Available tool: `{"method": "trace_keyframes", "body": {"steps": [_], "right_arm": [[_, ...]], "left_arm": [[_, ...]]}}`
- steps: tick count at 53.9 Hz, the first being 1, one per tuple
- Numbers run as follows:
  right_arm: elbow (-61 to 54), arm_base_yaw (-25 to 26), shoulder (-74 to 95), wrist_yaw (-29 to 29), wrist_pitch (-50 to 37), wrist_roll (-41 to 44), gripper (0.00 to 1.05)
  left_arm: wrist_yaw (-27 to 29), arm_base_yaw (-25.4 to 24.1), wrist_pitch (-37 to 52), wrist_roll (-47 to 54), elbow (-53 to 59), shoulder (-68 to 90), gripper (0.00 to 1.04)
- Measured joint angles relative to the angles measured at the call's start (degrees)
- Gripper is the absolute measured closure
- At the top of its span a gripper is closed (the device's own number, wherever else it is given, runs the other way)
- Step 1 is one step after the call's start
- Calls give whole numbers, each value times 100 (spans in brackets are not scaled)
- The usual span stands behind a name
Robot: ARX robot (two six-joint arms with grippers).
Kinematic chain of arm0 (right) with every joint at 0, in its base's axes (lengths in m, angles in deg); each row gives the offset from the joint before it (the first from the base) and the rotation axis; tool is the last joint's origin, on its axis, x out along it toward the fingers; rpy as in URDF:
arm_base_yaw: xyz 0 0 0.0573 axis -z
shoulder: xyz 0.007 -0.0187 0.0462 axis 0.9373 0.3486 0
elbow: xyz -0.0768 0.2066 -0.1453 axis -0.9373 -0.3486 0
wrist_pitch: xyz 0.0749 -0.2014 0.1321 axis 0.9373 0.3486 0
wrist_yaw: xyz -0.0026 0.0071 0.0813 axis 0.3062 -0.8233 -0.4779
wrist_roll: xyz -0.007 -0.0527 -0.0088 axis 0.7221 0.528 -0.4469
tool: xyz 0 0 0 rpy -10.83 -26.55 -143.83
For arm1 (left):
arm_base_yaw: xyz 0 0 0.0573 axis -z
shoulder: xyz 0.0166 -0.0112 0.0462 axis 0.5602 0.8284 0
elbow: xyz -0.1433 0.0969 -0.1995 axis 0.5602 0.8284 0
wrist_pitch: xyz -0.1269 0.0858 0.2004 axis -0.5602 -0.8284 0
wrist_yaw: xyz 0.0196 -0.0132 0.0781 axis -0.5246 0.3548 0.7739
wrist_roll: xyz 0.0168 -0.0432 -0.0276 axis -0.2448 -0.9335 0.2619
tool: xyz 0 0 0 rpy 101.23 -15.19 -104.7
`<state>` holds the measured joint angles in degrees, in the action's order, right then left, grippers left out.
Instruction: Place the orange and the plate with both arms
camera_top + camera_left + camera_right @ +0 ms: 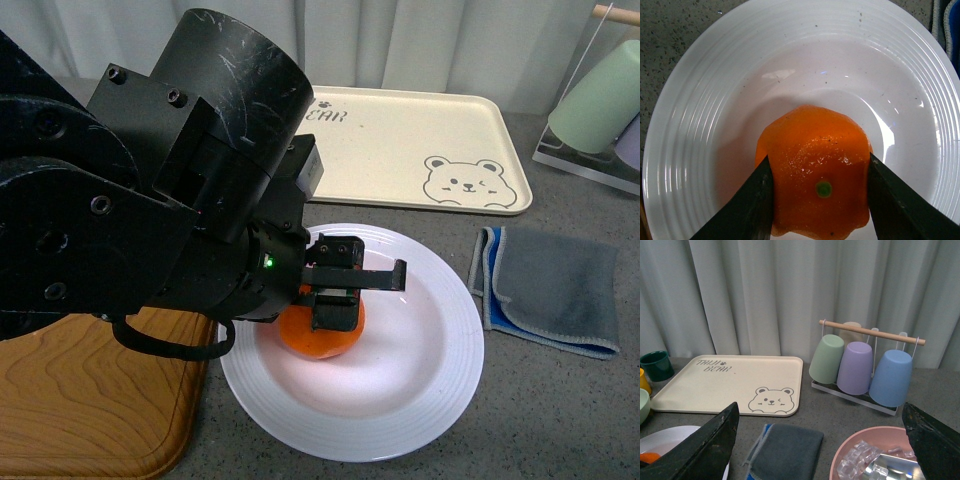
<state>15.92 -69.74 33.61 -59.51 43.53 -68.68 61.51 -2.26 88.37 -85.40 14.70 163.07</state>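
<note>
Bright-orange orange (810, 150), white ridged plate (700, 125), cream bear-print tray (400, 150)

The left arm (150, 190) bulks over the plate (440, 390) from nine to eleven o'clock, its gripper (335, 312) and the orange (320, 347) filling the middle, the wooden board (90, 400) at eight. The bear tray (400, 140) lies close at twelve, the grey cloth (555, 290) near at three; bare counter (560, 420) is open from four to five.
</note>
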Motion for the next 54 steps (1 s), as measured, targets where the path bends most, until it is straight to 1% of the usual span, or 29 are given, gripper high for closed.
{"method": "trace_keyframes", "body": {"steps": [1, 2, 3, 6, 7, 17, 19, 23, 36, 43, 46, 47, 50, 51, 53, 54], "right_arm": [[0, 0, 0, 0, 0, 0, 9], [-2, 0, 0, 0, 0, 0, 9], [0, 0, 0, 0, 0, 0, 9], [0, 0, 0, 0, 0, 0, 9], [0, 0, 0, 0, 0, 0, 9], [0, 0, 0, 0, 0, 0, 9], [0, 0, 0, 0, 0, 0, 9], [0, 0, 0, 0, 0, 0, 9], [0, 0, 0, 0, 0, 0, 9], [0, 0, 0, 0, 0, 0, 9], [0, 0, 0, 0, 0, 0, 9], [0, 0, 0, 0, 0, 0, 9], [0, 0, 0, -2, 0, 0, 9], [0, 2, 0, -4, 0, 0, 9], [0, 0, 0, -2, 0, 0, 9], [-2, 0, 0, 0, 0, 0, 9]], "left_arm": [[0, 4, 0, -9, 2, 0, 60], [-2, 9, 2, -4, 7, 0, 56], [4, 13, 9, -7, 15, 0, 50], [-7, 13, 48, -31, 33, 0, 39], [-9, 13, 61, -31, 39, 0, 34], [4, 0, 59, -52, 85, -42, 7], [15, -15, 59, -52, 98, -85, 5], [76, -35, 57, -50, 114, -208, 7], [90, -168, -39, -24, 149, -715, 7], [297, -306, 35, -52, 328, -1040, 7], [643, -389, 236, -46, 444, -1268, 7], [957, -380, 621, 90, 546, -1266, 9], [2129, -437, 2546, 682, 1091, -1176, 20], [2269, -455, 2850, 833, 1198, -1165, 22], [2627, -546, 3941, 1172, 1670, -1167, 29], [2658, -577, 4170, 1283, 1788, -1176, 31]]}}
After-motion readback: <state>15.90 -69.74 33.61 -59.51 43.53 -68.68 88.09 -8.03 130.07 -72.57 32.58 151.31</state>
